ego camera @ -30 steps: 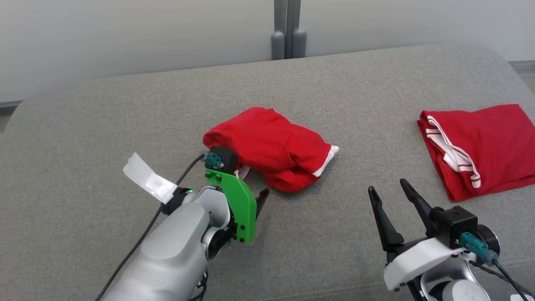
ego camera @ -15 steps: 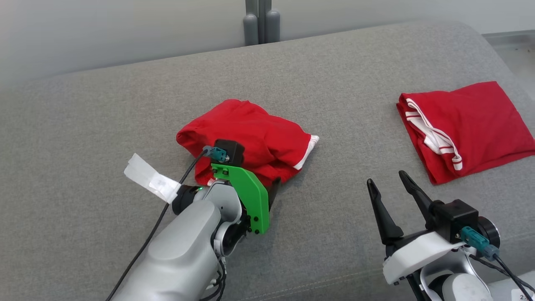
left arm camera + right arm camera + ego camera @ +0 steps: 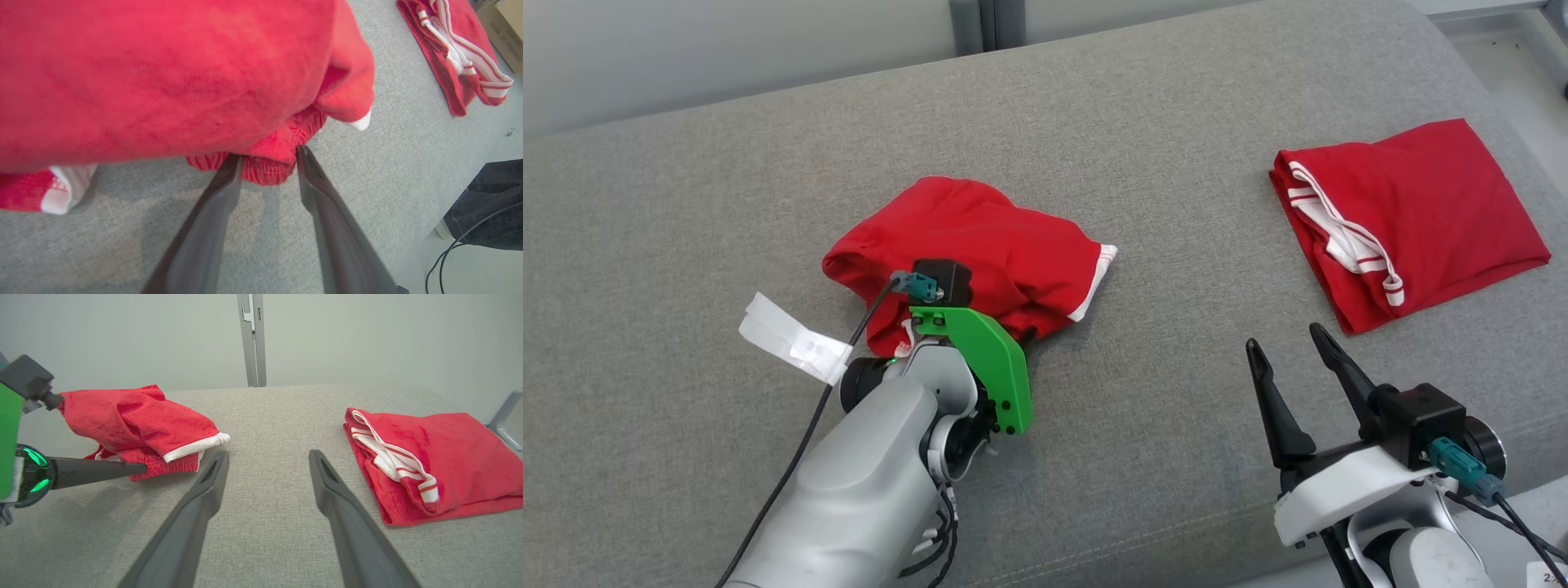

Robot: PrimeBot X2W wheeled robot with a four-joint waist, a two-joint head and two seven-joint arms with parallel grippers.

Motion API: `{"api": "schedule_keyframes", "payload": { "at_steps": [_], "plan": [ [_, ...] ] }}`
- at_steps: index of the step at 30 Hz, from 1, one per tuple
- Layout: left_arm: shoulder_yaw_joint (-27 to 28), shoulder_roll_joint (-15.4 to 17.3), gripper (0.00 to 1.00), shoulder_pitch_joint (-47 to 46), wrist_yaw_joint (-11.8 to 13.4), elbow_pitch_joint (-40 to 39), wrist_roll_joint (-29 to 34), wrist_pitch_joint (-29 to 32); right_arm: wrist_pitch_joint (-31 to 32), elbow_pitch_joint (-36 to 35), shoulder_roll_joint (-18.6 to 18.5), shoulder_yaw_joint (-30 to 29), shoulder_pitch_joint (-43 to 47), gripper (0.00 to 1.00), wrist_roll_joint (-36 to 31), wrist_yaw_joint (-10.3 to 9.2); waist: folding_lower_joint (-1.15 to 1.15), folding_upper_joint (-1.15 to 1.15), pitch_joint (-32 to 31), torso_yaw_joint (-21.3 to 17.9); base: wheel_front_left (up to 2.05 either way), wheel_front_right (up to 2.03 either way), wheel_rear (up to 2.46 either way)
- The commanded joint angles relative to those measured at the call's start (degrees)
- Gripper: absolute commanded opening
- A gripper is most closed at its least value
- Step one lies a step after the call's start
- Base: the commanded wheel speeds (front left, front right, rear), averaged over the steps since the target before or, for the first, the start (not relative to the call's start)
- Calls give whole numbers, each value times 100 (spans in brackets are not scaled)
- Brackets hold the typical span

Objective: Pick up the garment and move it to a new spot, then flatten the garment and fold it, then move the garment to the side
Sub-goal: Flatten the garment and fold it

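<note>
A crumpled red garment (image 3: 980, 245) with white trim lies in the middle of the grey cushion (image 3: 1176, 163). My left gripper (image 3: 1021, 335) is at its near edge, mostly hidden under the green bracket. In the left wrist view the gripper (image 3: 268, 157) stands open, its two tips on either side of the ribbed red waistband of the garment (image 3: 163, 73). My right gripper (image 3: 1283, 336) hovers open over bare cushion at the lower right, holding nothing. In the right wrist view that gripper (image 3: 268, 453) points between the crumpled garment (image 3: 135, 416) and a folded one.
A second red garment (image 3: 1405, 220), folded with white stripes, lies at the right end of the cushion, near its edge. A white tag (image 3: 792, 347) hangs on my left arm's cable. A cardboard box (image 3: 506, 28) stands beyond the cushion's right side. A wall with a grey post (image 3: 253, 339) is behind.
The head camera has shifted, sliding the whole picture. My left gripper has advanced from bare cushion up to the garment's near hem. The right gripper has stayed open and still.
</note>
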Motion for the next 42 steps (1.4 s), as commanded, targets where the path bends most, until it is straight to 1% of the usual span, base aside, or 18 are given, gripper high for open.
{"api": "schedule_keyframes", "payload": {
  "at_steps": [1, 4, 9, 14, 17, 23, 27, 28, 29, 33, 36, 39, 42],
  "plan": [
    [47, 27, 0, -92, -48, -9, -11, -91, -38, 18, -15, -15, -66, 100, -12, -7, 0, 0, -29, 45, 0, 0, 0],
    [93, 79, 0, -142, -43, -17, 25, -239, -38, 39, -15, -11, -59, 100, -14, -6, 0, 0, -77, 91, 0, 0, 0],
    [173, 271, 0, -378, 120, -147, 262, -740, -32, 90, -15, 25, -21, 100, 6, -6, 0, 0, -243, 215, 0, 0, 0],
    [147, 464, 0, -705, 220, -501, 542, -1012, -23, 142, -16, 84, 60, 100, 39, -6, 0, 0, -457, 326, 0, 0, 0],
    [184, 566, 0, -872, 236, -787, 596, -1078, 2, 162, -15, 109, 101, 100, 51, -6, 0, 0, -571, 361, 0, 0, 0],
    [221, 678, 0, -1173, 123, -1424, 622, -1059, 16, 196, -16, 147, 155, 100, 66, -6, 0, 0, -748, 367, 0, 0, 0],
    [227, 644, 0, -1373, 6, -1786, 588, -1031, 14, 199, -16, 168, 165, 100, 85, -7, 0, 0, -818, 342, 0, 0, 0],
    [267, 549, 0, -1423, -83, -1947, 454, -987, 11, 196, -16, 174, 172, 100, 89, -6, 0, 0, -832, 329, 0, 0, 0],
    [255, 528, 0, -1478, -130, -2006, 449, -972, 6, 196, -15, 179, 177, 100, 92, -6, 0, 0, -834, 322, 0, 0, 0],
    [301, 339, 0, -1663, -238, -2178, 299, -989, -31, 211, -15, 205, 197, 100, 105, -6, 0, 0, -827, 291, 0, 0, 0],
    [502, 184, 0, -1714, -304, -2244, -42, -1093, -41, 215, -15, 223, 201, 100, 123, -7, 0, 0, -806, 263, 0, 0, 0],
    [774, 186, 0, -1714, -119, -2064, -199, -1303, -49, 200, -14, 244, 166, 100, 136, -6, 0, 0, -738, 228, 0, 0, 0],
    [994, 390, 0, -1420, 78, -1734, -262, -1464, -60, 178, -16, 199, 129, 100, 145, -7, 0, 0, -650, 230, 0, 0, 0]
  ]
}}
